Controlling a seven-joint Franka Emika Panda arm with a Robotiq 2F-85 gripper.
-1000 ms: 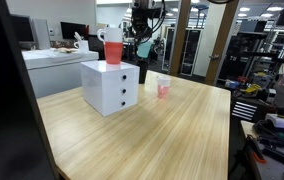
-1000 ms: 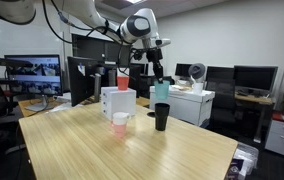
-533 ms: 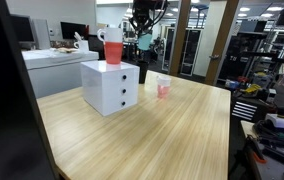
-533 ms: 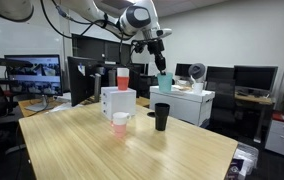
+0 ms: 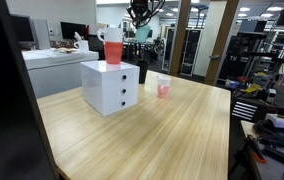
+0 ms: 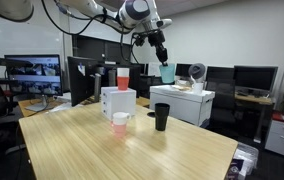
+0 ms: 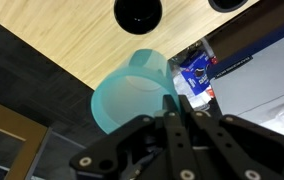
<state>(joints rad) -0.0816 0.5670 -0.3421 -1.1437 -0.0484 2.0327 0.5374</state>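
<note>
My gripper [image 6: 161, 58] hangs high over the table's far side, shut on the rim of a teal cup [image 6: 167, 73] that dangles below it. In the wrist view the fingers [image 7: 174, 108] pinch the wall of the teal cup [image 7: 132, 92], and a black cup [image 7: 138, 12] stands on the wood far beneath. In both exterior views the black cup [image 6: 161, 117] [image 5: 142, 72] stands upright on the table, well below the teal cup [image 5: 145, 33] and the gripper [image 5: 142, 17]. A small pink cup [image 6: 120, 123] [image 5: 163, 88] sits close by.
A white drawer box [image 5: 110, 87] [image 6: 118, 102] stands on the wooden table [image 5: 172, 135] with a red cup [image 5: 113, 48] [image 6: 123, 80] on top. Beyond the table's far edge are desks, monitors [image 6: 30, 75] and a white cabinet [image 6: 187, 103]. A blue packet [image 7: 195, 78] lies below.
The gripper has risen with the teal cup, from just above the black cup to well clear of it, drifting slightly toward the white cabinet. Its jaws have stayed shut.
</note>
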